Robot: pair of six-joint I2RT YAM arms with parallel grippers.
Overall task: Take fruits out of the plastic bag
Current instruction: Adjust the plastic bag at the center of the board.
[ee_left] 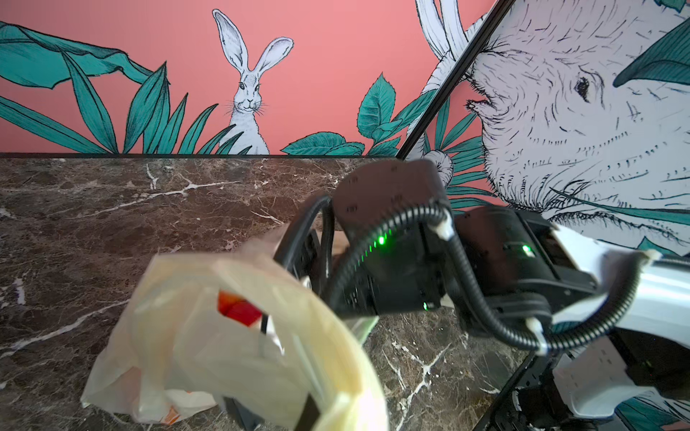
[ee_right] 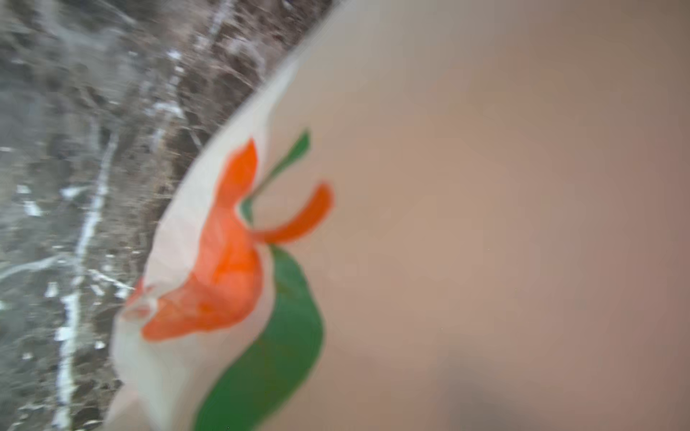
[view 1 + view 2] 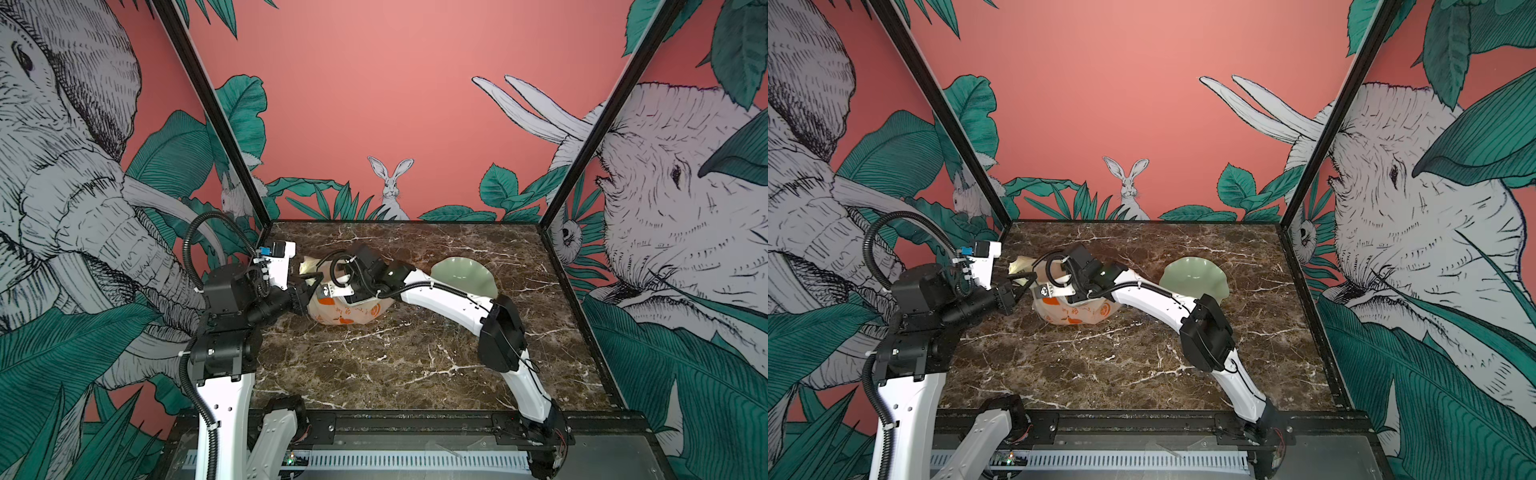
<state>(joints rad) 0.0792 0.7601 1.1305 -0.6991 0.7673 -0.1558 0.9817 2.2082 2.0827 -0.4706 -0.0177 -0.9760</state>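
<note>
**Both arms crowd the bag**

Rising from the front rail (image 3: 415, 424), the left arm (image 3: 226, 399) and right arm (image 3: 440, 295) reach over the brown marble bench (image 3: 374, 365), walled in coral jungle wallpaper (image 3: 395, 83). Left of centre lies the plastic bag (image 3: 345, 311), bulging. Near it on the right sits a pale green wavy dish (image 3: 461, 270), its near edge hidden behind the right arm. Left jaws are clenched on the bag's raised rim. The right jaws are buried against plastic, so their state cannot be told.

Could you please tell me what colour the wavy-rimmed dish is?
Pale green, with no pattern; the dish shows best in a top view.
</note>
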